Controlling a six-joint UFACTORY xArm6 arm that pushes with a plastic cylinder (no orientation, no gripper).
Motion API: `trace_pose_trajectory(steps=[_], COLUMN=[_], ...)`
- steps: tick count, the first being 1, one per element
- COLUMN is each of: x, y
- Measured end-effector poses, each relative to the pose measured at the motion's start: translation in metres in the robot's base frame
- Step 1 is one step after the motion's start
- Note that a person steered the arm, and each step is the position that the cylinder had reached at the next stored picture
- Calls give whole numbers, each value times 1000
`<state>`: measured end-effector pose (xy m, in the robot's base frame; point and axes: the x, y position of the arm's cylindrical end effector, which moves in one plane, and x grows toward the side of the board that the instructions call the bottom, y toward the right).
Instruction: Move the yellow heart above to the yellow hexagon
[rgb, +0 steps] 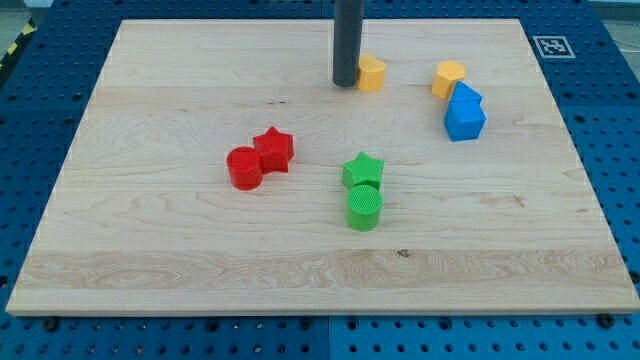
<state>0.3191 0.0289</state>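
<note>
My tip (346, 84) rests on the wooden board (150, 250) near the view's top centre. It touches the left side of a yellow block (372, 73) that looks like the heart; the rod hides part of its left edge. A second yellow block (449, 78), which looks like the hexagon, lies to the view's right of the first, with a gap between them. Both are at about the same height in the view.
Two blue blocks (465, 112) sit touching each other just below the yellow hexagon. A red cylinder (244, 168) and a red star (274, 150) touch at centre left. A green star (363, 171) sits directly above a green cylinder (364, 209) at centre.
</note>
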Motion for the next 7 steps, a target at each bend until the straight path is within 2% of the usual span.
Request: trace_pose_trajectory(steps=[2,6,7], x=[39,-25,-25], y=[0,26,28])
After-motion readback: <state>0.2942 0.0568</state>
